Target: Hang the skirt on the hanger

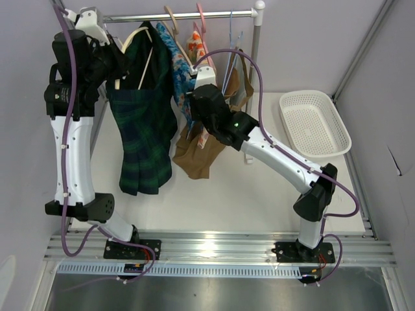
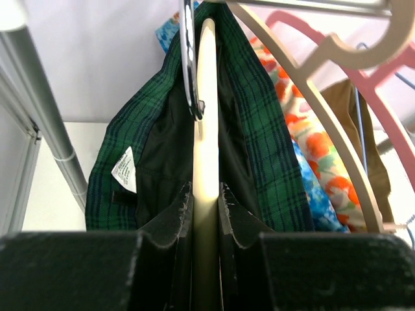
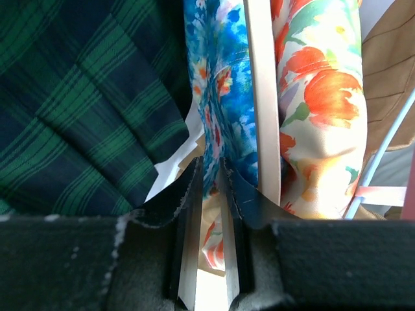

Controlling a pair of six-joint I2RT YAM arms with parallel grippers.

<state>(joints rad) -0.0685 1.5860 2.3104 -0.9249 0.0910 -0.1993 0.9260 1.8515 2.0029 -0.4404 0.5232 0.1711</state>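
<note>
Bench [image 1: 227, 188]: white, below a clothes rail [image 1: 194, 14] at 12 o'clock; basket [image 1: 314, 123] at 2 o'clock.
Skirt [image 1: 139, 129]: draped over the hanger [image 2: 206, 129], hanging at 10 o'clock.
Left gripper [image 2: 206, 191]: clamped on the hanger's arm.
Right gripper [image 3: 211, 172]: slightly open at the floral garment [image 3: 220, 78], at the skirt's 3 o'clock.

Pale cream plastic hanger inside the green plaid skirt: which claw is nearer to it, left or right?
Left. The left claw is clamped on the pale cream plastic hanger itself, within the green plaid skirt. The right claw is off beside it, slightly open at the blue floral garment.
</note>
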